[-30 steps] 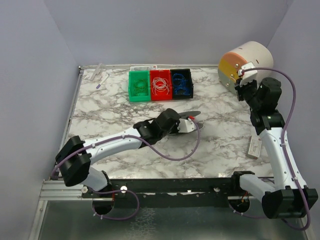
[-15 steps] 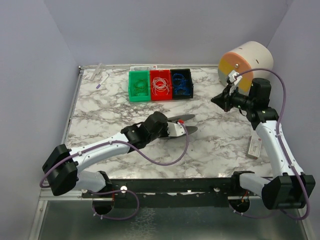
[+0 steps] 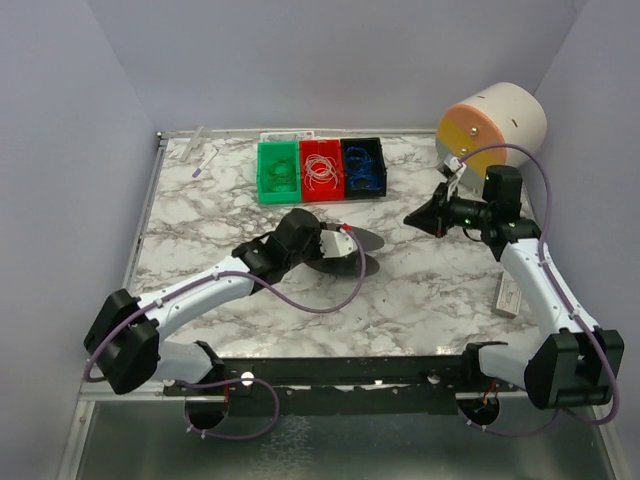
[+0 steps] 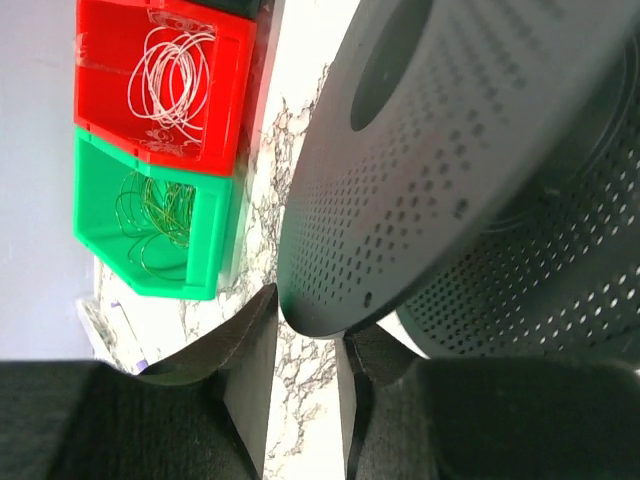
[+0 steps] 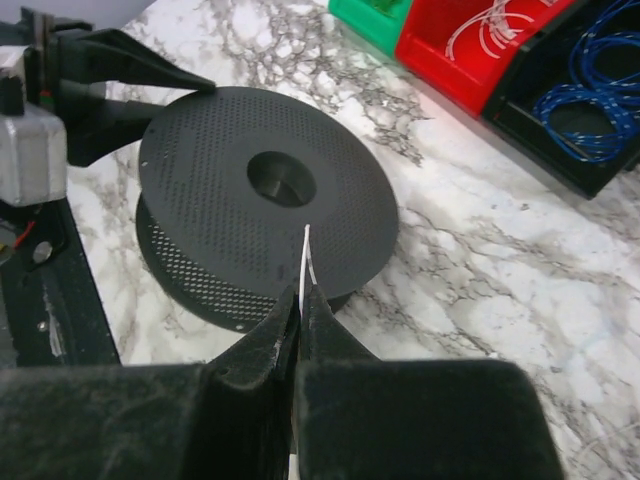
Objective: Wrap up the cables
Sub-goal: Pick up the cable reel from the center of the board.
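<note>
Right wrist view puts the white cable straight ahead of you. A short, straight free end sticks out from the tips of the right gripper, which is clenched on it. The strand runs along the fingers' own line toward the spool. Its tip hangs over the upper flange, just short of the hub hole. How much of it trails behind the fingers is hidden.

The other cables lie coiled in three bins on the far side of the spool. The whitish loops are in the red bin, the green ones in the green bin, and the blue ones in the black bin.

Across the spool from your right gripper, the left gripper has its jaws parted, with the rim of the upper flange at their mouth. The table shows through the gap, but read it as pinching, not released.

The spool is held off the table with its axis tilted. The winding channel between the two flanges therefore opens at a slant, while your strand comes in from above the top flange. The right arm already holds the end, so the coming move is its own. It likely has to drop the end off the flange edge nearest the gripper and bring it level with the hub. With the left gripper holding the spool, expect it to stay put if the cable tugs on it.
</note>
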`<act>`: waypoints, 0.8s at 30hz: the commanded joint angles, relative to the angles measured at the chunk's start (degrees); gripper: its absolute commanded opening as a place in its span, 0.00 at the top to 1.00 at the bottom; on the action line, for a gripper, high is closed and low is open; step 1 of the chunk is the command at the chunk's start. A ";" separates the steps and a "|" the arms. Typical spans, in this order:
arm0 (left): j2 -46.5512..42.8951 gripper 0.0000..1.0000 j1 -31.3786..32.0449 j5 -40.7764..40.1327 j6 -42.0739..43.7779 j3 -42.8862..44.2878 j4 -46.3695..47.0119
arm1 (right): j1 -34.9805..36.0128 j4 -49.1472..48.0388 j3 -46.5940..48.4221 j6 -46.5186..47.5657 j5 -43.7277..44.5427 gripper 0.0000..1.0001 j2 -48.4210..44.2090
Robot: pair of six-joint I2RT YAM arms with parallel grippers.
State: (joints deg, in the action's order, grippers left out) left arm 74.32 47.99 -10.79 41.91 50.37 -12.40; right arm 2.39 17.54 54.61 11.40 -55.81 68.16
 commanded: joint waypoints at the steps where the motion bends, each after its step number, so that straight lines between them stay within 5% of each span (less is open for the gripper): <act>1: 2.80 0.73 -3.03 5.48 -1.34 4.06 -1.70 | 1.03 -3.41 -1.56 -3.88 -2.70 0.99 0.83; 8: 7.61 1.00 -7.33 14.10 -2.07 9.69 -4.65 | 1.21 -4.59 -2.12 -4.97 -3.34 0.99 1.45; 24: 18.36 1.00 -14.77 30.86 -2.74 21.67 -15.81 | 1.74 -17.01 -4.92 -22.81 -8.29 0.99 6.99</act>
State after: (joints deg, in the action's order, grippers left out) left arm 91.07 33.01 13.37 39.90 70.67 -23.57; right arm 3.86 6.35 50.57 -3.36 -59.99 74.72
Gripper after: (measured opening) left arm 0.017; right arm 0.008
